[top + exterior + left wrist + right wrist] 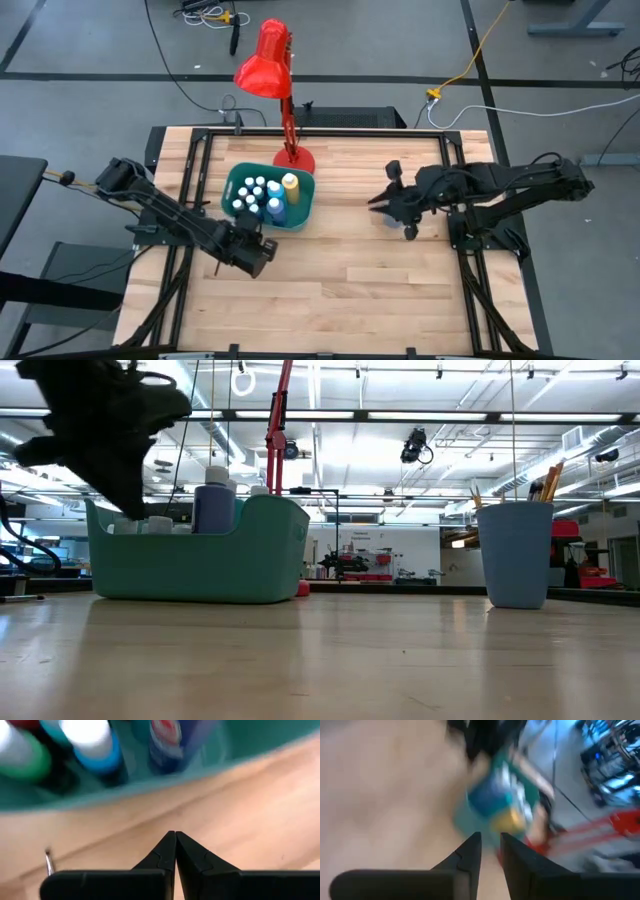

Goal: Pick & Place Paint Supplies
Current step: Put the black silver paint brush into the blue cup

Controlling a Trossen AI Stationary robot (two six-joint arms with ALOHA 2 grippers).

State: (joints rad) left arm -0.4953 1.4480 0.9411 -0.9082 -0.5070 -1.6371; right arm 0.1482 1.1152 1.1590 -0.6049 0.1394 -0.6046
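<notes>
Low view alone shows brushes (548,480) standing in the blue cup (516,555); left gripper (175,845) closed empty, right gripper (490,845) slightly parted, empty.

the tabletop (350,270) is showing pale wood in narrow glued strips, smooth with a faint sheen. the bin (200,565) is looking like smooth teal plastic, slightly glossy. the bottles (262,196) are showing plastic bodies with smooth white caps. the lamp (266,62) is gleaming in glossy red. the cup (516,555) is looking matt blue. the left fingers (165,857) are looking matt black plastic.
</notes>
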